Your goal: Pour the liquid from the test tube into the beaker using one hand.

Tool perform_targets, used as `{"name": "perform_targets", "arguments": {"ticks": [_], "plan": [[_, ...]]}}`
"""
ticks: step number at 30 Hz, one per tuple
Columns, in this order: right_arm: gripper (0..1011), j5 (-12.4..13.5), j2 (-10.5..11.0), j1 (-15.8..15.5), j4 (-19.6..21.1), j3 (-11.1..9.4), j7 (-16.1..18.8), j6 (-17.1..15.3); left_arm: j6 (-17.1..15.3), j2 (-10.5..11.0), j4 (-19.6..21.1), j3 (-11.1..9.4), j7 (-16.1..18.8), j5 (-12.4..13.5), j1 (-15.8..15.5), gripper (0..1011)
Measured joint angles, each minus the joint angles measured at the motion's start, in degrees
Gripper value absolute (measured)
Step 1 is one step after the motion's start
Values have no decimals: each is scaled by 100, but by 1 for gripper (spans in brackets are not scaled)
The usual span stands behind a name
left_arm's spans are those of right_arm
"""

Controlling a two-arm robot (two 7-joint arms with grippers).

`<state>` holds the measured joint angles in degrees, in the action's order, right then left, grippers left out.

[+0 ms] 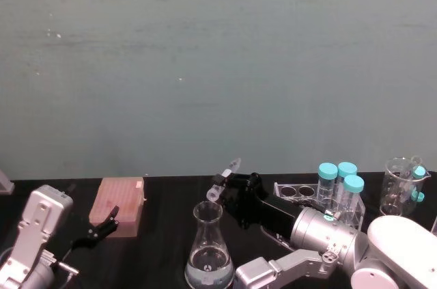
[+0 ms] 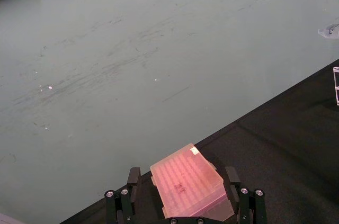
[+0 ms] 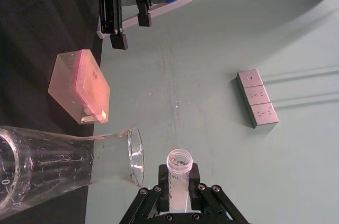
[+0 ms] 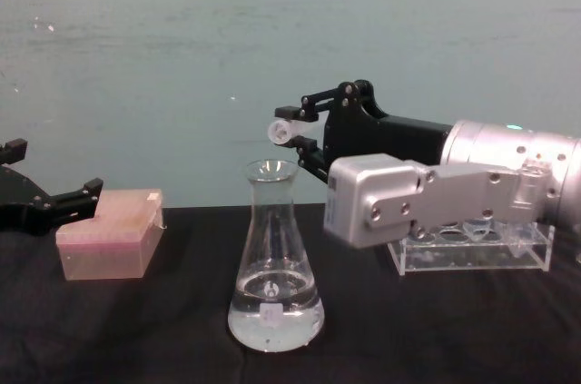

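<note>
— How far along is it, do you reckon?

— Well into the pour, I'd say. The right gripper [image 4: 300,132] has its jaws clamped on the test tube [image 4: 282,132], left of centre in the chest view. The tube is tipped close to level, with its mouth just above the rim of the beaker [image 4: 275,257] and not touching it.

— Anything in the beaker?

— Clear liquid [image 4: 275,319] lies in its wide base, low in the middle of that frame. The beaker stands upright on the black tabletop [image 4: 163,329].

— And the tube, is it empty?

— Can't tell. The right wrist view looks straight at its open mouth, beside the flared rim, and I see no stream or drop.

— The other arm?

— The left gripper [image 1: 102,225] sits at the lower left of the head view, jaws apart and holding nothing, just beside a pink box [image 1: 123,203].

— So what's left?

— My guess is it needs to hold the tilt until the last drops run out, then bring the tube upright. The pick-up and carry look done.
</note>
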<state>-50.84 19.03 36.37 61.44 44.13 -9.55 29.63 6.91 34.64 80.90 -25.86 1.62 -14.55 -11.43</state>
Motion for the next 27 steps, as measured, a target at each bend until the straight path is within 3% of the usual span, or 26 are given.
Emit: {"name": "perform_targets", "arguments": {"ticks": [27], "plan": [[208, -475, 105, 198, -155, 369, -544, -168, 0, 0, 0, 0, 0, 0, 0, 1000]]}}
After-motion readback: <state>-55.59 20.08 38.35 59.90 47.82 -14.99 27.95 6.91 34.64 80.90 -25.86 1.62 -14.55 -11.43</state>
